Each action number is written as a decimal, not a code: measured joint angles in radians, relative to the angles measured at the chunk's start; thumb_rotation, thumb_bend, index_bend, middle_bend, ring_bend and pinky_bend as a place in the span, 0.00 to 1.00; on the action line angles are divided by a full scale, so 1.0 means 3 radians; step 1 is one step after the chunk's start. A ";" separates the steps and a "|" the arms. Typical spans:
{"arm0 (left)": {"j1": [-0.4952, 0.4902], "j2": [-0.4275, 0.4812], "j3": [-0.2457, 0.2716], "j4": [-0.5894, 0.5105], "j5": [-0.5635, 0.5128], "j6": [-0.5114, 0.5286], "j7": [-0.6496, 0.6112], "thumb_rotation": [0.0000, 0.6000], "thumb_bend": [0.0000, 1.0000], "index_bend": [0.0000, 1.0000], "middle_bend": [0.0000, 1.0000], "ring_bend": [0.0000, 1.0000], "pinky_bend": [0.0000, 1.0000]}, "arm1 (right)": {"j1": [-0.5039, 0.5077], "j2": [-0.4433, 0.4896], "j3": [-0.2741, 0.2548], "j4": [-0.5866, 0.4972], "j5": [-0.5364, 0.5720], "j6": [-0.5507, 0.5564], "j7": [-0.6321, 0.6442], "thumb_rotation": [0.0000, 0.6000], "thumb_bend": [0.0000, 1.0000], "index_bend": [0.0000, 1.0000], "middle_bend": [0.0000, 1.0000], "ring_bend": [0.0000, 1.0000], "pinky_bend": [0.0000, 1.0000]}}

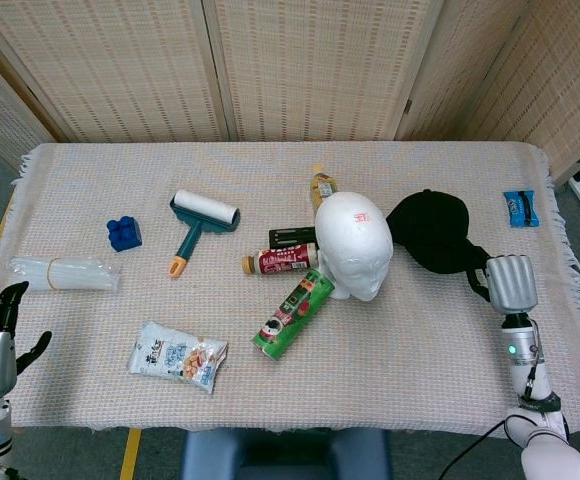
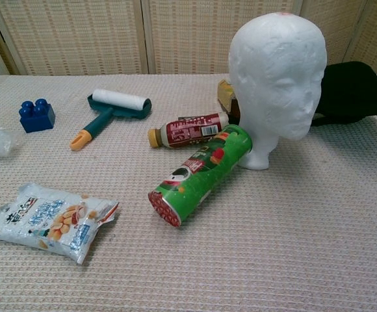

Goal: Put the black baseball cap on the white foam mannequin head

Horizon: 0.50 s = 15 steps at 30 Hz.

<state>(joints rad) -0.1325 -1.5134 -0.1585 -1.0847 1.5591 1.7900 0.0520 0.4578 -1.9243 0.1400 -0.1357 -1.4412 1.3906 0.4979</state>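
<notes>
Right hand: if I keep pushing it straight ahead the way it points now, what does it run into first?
The right hand points up the table and already grips the brim of the black cap. Straight ahead only bare tablecloth shows; the blue packet lies slightly to the side. Depth is unclear.

Two cameras of the robot, one high and one low.
The head view looks steeply down on the whole table (image 1: 90,330) from the near side. The chest view sits low and close, looking across the table toward the screens. Both show the mannequin head (image 1: 353,243) (image 2: 278,75) and the green can (image 1: 294,313) (image 2: 201,172).
</notes>
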 measured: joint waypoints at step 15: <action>0.0012 0.0048 0.0003 -0.0068 0.0007 0.0027 -0.0032 1.00 0.15 0.16 0.25 0.16 0.14 | 0.0153 0.0132 0.0277 -0.0156 0.0244 0.0080 0.0203 1.00 0.42 0.81 1.00 1.00 1.00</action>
<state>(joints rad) -0.1288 -1.4989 -0.1575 -1.1050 1.5611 1.7982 0.0425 0.5037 -1.8846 0.2232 -0.1824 -1.3680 1.4147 0.5587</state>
